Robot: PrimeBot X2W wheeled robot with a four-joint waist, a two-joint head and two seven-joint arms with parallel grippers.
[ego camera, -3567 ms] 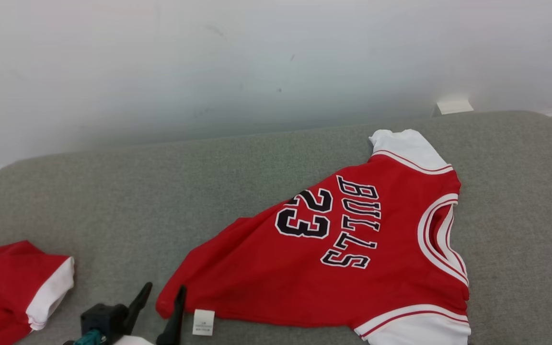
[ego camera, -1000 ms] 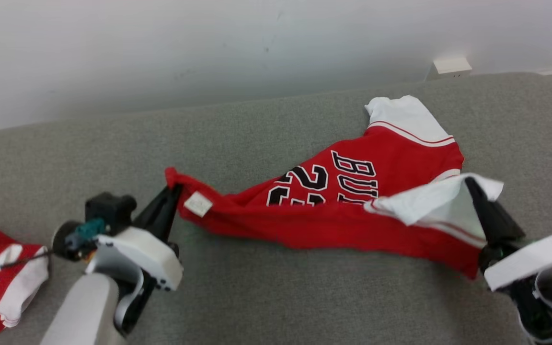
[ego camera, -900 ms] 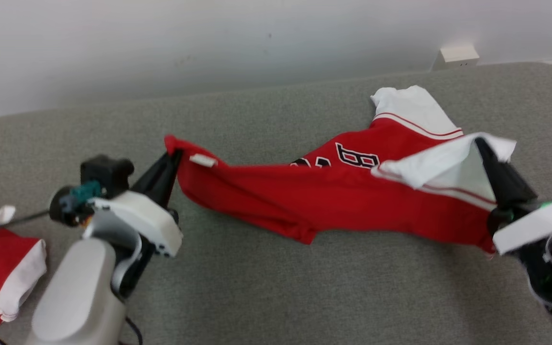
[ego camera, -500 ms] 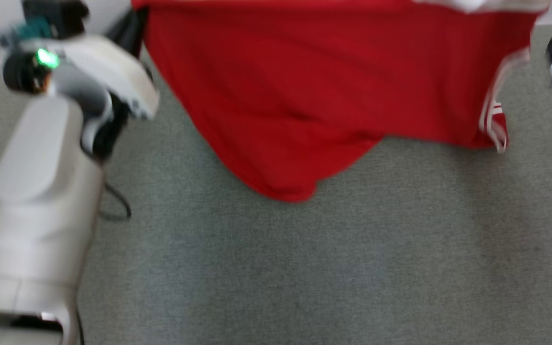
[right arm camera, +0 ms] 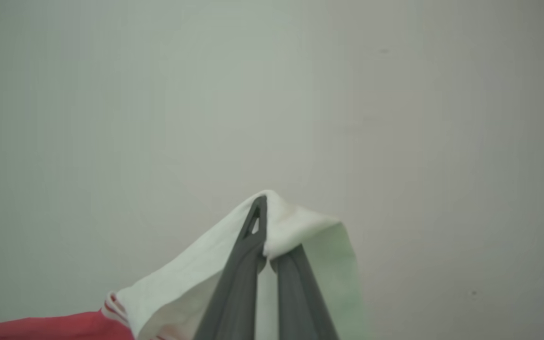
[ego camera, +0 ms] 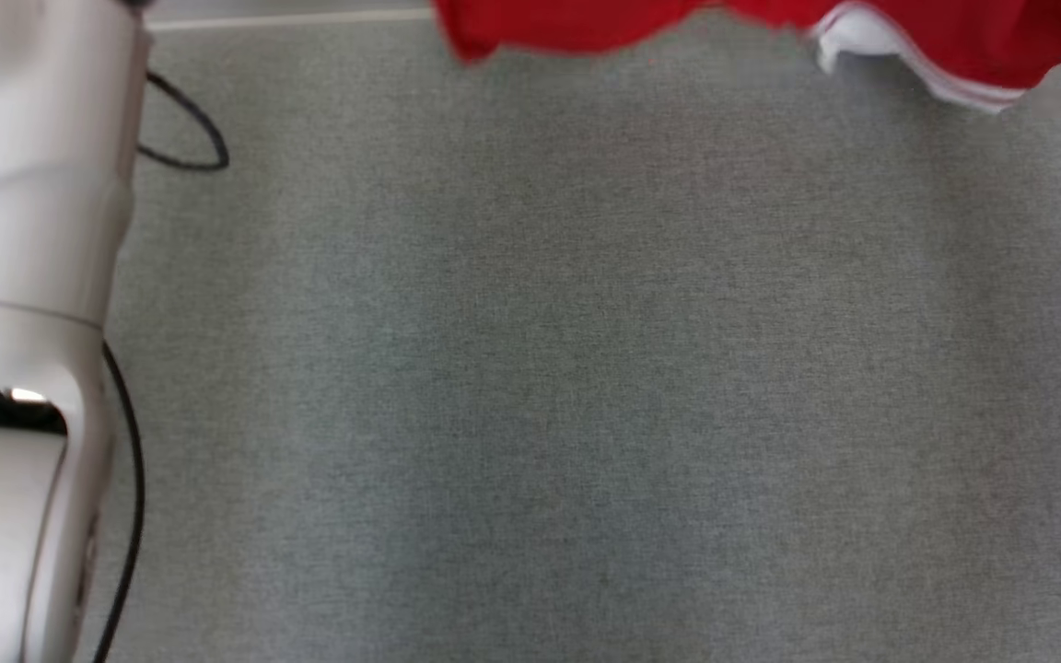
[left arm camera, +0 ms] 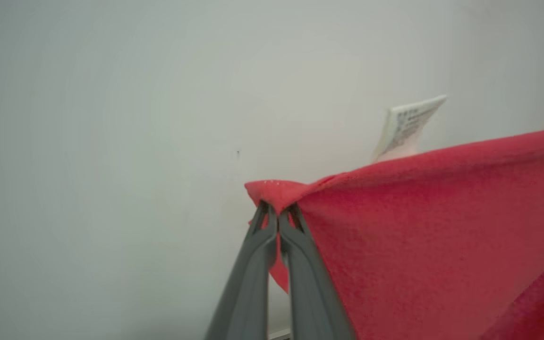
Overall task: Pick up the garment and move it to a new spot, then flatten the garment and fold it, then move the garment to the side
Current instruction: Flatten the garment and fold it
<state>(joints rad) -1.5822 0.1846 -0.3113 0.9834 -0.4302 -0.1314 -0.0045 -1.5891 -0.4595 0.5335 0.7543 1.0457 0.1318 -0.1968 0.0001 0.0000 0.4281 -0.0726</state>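
Garment (left arm camera: pixel 418 236): matt red knit cloth with a fine nap, trimmed in white cloth. Bench (ego camera: pixel 586 368): grey woven fabric, matt and slightly rough. Forearm (ego camera: pixel 24 184): smooth, glossy pale plastic; fingers (left arm camera: pixel 253 278): matt dark-grey plastic.

Head downward, wrists toward wall (left arm camera: pixel 111 141); common garment (ego camera: pixel 567 23).

this looks like a robot test room, like a lab. a wide bench (ego camera: pixel 586 368) has grey cloth on top. a bare white wall (left arm camera: pixel 111 141) stands past the bench. a white robot arm (ego camera: pixel 24 230) with a thin black cable (ego camera: pixel 190 138) is over the bench's left side.
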